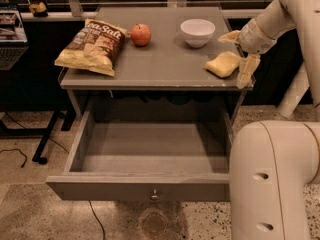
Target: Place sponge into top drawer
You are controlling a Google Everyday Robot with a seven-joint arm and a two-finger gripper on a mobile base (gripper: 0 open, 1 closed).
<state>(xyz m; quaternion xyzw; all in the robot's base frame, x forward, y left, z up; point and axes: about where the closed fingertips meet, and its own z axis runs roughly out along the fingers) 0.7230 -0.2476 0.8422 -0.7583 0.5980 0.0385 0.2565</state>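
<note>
The pale yellow sponge (223, 64) lies on the cabinet top near its right front corner. My gripper (239, 54) is open just to the right of the sponge, one finger (230, 36) behind it and the other (246, 71) at the table's right edge in front of it. The fingers hold nothing. The top drawer (150, 187) is pulled wide open below the tabletop. Its grey inside looks empty, and a small round knob (154, 195) sits at the centre of its front panel.
On the cabinet top are a white bowl (197, 31), a red apple (140, 34) and a chip bag (92, 46). Part of my white arm (272, 181) fills the lower right, next to the drawer's right side. A dark desk stands at the left.
</note>
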